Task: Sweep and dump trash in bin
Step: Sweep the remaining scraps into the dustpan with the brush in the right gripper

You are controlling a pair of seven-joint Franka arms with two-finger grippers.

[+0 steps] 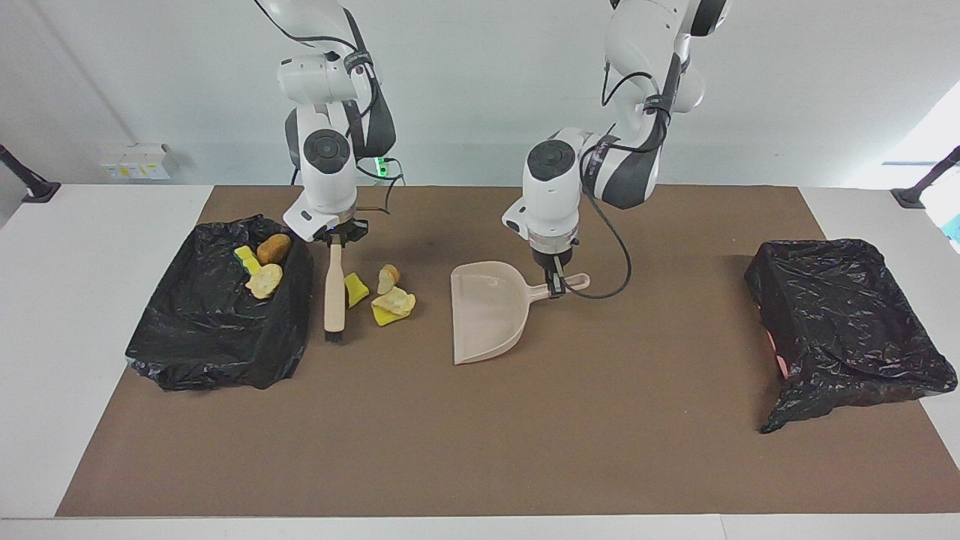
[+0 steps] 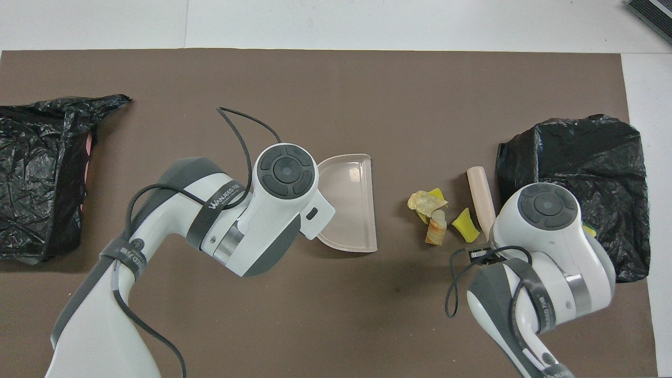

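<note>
The right gripper (image 1: 336, 244) is closed around the handle of the brush (image 1: 334, 294). The brush points away from the robots, with its bristles down on the mat (image 1: 480, 450), between the bin (image 1: 217, 330) and the loose trash (image 1: 382, 294). Seen from this trash in the facing view, the brush is at about 9 o'clock and the dustpan (image 1: 484, 311) at about 3 o'clock.

The left gripper (image 1: 555, 285) is clamped on the dustpan's handle. The dustpan lies flat on the mat with its open mouth toward the trash, near it but apart.

Four pieces of trash lie on the mat: two yellow wedges and two tan chunks. Three more pieces (image 1: 262, 262) lie on top of the bin. A second bag (image 1: 847, 322) lies at the left arm's end of the table.
</note>
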